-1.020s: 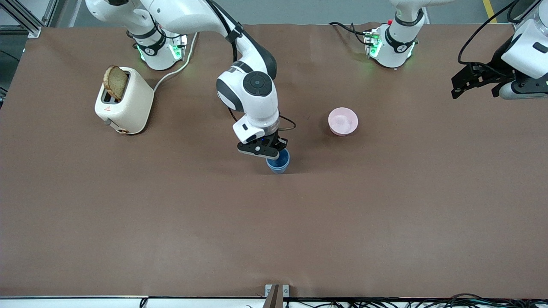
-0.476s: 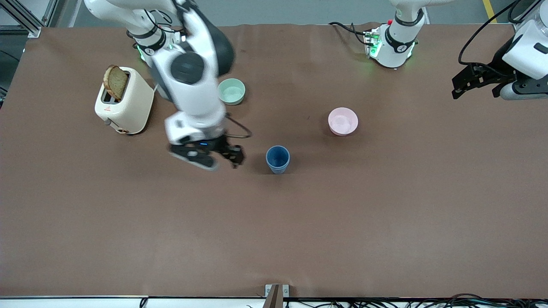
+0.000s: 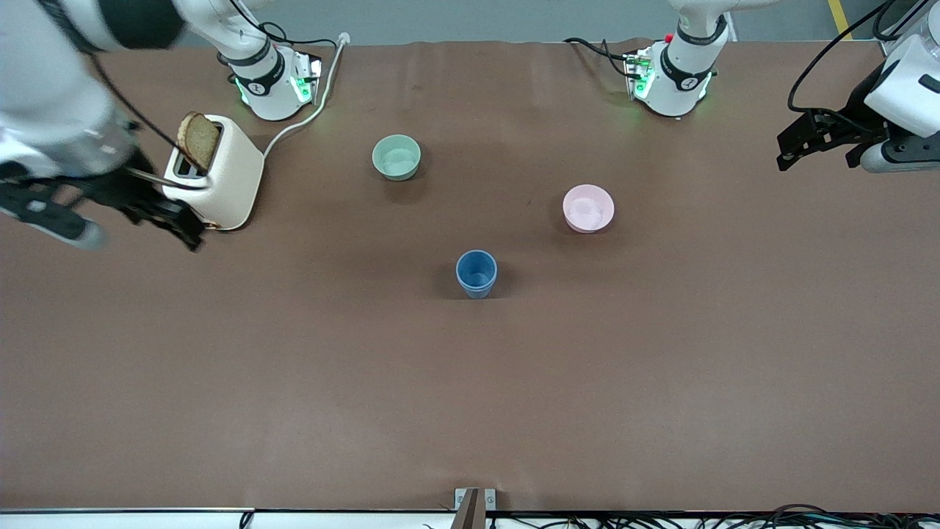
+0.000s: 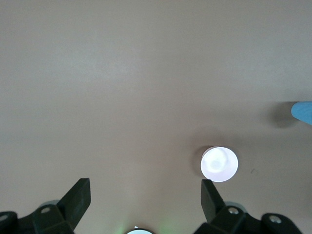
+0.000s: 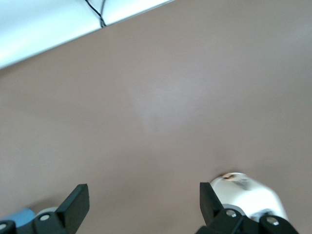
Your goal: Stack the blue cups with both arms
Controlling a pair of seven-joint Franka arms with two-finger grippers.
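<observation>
One blue cup (image 3: 476, 273) stands upright in the middle of the table; I see a single cup outline and no second cup apart from it. Its edge also shows in the left wrist view (image 4: 303, 112). My right gripper (image 3: 178, 220) is open and empty, up in the air beside the toaster at the right arm's end; its wrist view (image 5: 144, 201) shows bare table between the fingers. My left gripper (image 3: 815, 156) is open and empty, waiting above the left arm's end of the table; its wrist view (image 4: 145, 196) shows nothing between the fingers.
A pink bowl (image 3: 588, 208) sits farther from the front camera than the cup, toward the left arm's end; it shows in the left wrist view (image 4: 220, 164). A pale green bowl (image 3: 396, 156) sits toward the bases. A cream toaster (image 3: 220, 176) holds a bread slice (image 3: 198, 141).
My right gripper has left the blue cup and swung away to the right arm's end, beside the toaster. The green bowl came into view. The left arm has not moved.
</observation>
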